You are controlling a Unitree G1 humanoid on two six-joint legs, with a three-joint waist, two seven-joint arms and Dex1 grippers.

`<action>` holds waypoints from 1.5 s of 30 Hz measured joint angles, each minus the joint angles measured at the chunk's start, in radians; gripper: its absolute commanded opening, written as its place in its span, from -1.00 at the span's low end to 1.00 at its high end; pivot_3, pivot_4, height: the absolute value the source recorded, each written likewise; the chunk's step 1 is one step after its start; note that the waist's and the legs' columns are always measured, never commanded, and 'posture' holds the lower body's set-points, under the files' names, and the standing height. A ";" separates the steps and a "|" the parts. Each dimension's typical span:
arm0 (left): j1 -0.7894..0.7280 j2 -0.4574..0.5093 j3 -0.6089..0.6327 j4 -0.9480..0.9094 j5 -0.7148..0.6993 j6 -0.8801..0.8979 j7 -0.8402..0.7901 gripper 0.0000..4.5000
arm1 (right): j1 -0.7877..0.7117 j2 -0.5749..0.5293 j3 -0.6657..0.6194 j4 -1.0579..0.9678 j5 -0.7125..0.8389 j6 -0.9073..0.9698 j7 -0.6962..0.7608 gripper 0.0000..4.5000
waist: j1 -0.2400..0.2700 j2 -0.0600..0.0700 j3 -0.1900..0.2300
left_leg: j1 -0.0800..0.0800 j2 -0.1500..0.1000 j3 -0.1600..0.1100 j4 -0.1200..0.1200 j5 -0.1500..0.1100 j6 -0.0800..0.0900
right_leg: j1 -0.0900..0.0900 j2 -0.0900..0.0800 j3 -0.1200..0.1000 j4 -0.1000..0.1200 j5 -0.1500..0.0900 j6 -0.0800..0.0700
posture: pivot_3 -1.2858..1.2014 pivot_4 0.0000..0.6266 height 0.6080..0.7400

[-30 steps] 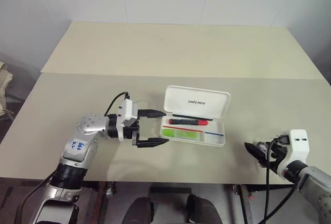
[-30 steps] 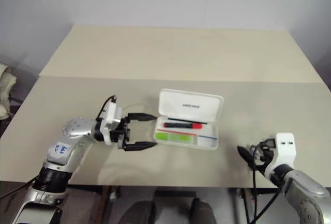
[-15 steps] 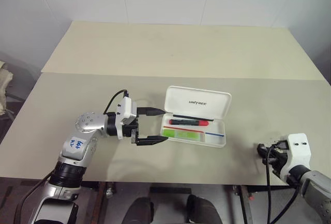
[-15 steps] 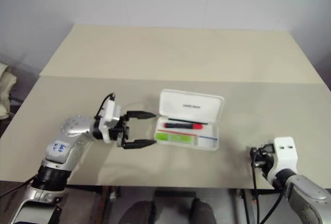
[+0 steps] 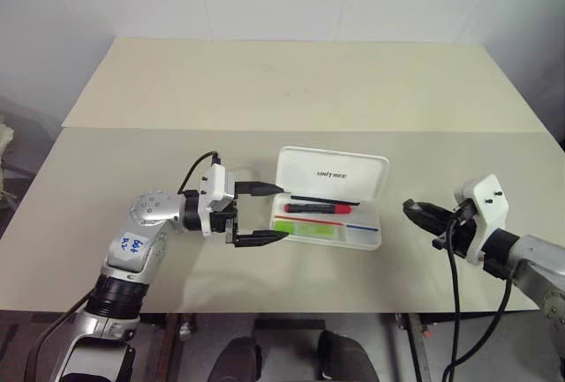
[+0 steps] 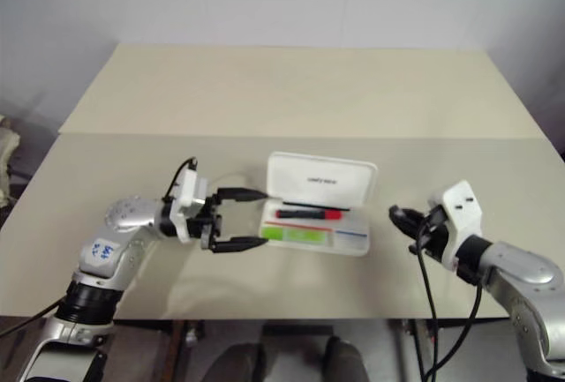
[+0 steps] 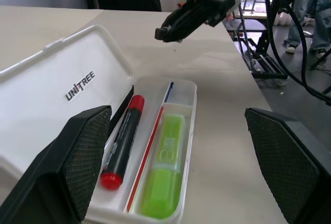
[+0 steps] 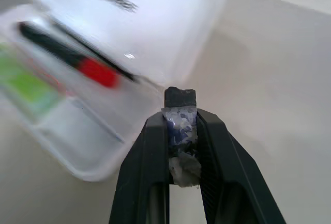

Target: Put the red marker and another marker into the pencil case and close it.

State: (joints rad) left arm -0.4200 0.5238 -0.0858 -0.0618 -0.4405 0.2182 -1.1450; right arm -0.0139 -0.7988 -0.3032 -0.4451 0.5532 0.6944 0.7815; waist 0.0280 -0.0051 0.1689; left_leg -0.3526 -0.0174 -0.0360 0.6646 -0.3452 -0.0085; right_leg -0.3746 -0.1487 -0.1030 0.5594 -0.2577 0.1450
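Open pencil case [image 5: 328,210] on the table [image 5: 291,91], a gripper at each end.

Nearest the robot, the left gripper [image 5: 264,215] hangs with fingers spread wide at the case's left end; the right gripper [image 5: 416,213] is pinched closed, near the case's right end. Inside the tray the lime-green marker [image 7: 164,172] lies in front, the red marker [image 7: 122,150] behind it, the raised lid beyond.

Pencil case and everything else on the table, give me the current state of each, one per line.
Pencil case: lid open, standing up.
Red marker: lying in the case tray.
Green marker: lying in the case tray.
Left end effector: open, empty, at the case's end.
Right end effector: shut, apart from the case.
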 measured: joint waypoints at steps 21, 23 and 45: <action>0.013 0.020 -0.033 -0.012 0.032 -0.011 -0.001 0.96 | -0.332 -0.022 0.399 0.483 -0.207 -0.440 0.514 -0.83 | -0.003 0.000 0.000 | 0.000 0.001 0.002 0.002 0.000 -0.001 | 0.000 0.000 -0.001 -0.001 0.000 0.000 | 0.03 -0.52 1.00; 0.012 0.020 -0.033 -0.012 0.032 -0.011 0.000 0.96 | -0.335 -0.018 0.414 0.498 -0.222 -0.454 0.520 -0.83 | -0.003 0.000 0.000 | 0.000 0.001 0.002 0.002 0.000 -0.001 | 0.000 0.000 -0.001 -0.001 0.000 0.000 | 0.03 -0.52 1.00; -0.024 0.020 -0.025 0.022 0.041 -0.033 0.003 0.96 | -0.376 -0.022 0.311 0.404 -0.132 -0.380 0.535 0.99 | 0.002 0.000 0.000 | 0.000 0.001 0.002 0.002 0.001 -0.003 | 0.000 0.000 -0.002 -0.001 0.000 0.000 | 0.03 -0.52 1.00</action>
State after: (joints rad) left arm -0.4444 0.5443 -0.1109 -0.0394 -0.3992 0.1850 -1.1416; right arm -0.3903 -0.8206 0.0083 -0.0414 0.4211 0.3146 1.3164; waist 0.0297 -0.0049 0.1693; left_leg -0.3531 -0.0165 -0.0341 0.6665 -0.3444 -0.0111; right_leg -0.3745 -0.1489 -0.1045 0.5585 -0.2576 0.1452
